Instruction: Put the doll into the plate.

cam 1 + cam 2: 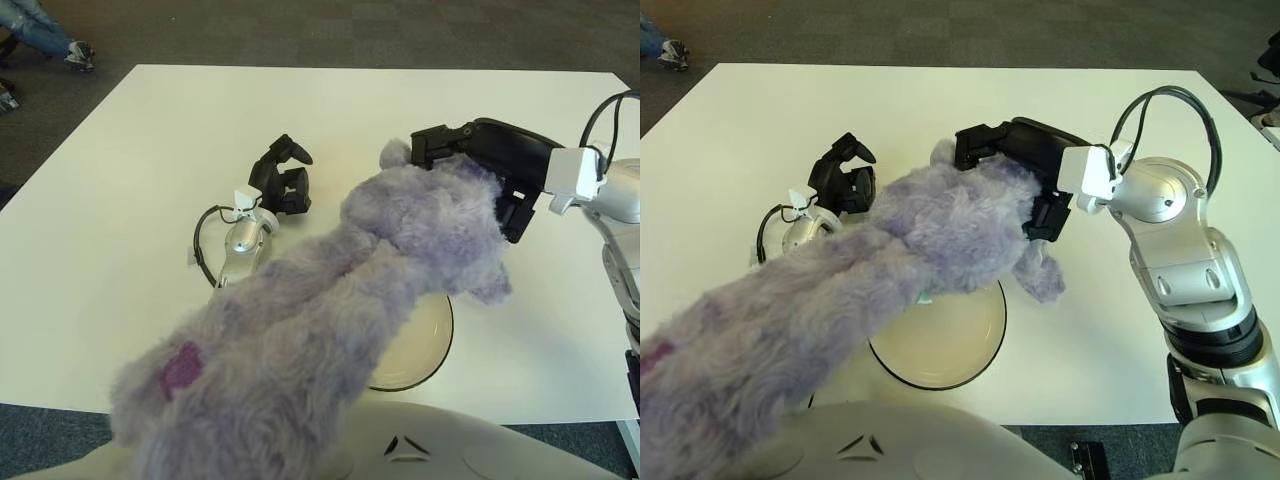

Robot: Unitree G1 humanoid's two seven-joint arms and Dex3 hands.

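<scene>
A fluffy purple doll (pixel 400 230) hangs above the table, stretching from my right hand towards the camera, with a darker purple patch (pixel 180 368) on its near end. My right hand (pixel 490 160) is shut on the doll's far end, black fingers wrapped over the fur. A cream plate (pixel 940 350) with a dark rim lies on the white table directly below the doll, which hides much of it. My left hand (pixel 282 175) shows left of the doll with loosely curled fingers that hold nothing.
The white table (pixel 120 200) spreads wide to the left and far side. A black cable (pixel 200 250) loops beside my left wrist. Dark carpet surrounds the table. Someone's legs and shoes (pixel 45 35) show at the far left corner.
</scene>
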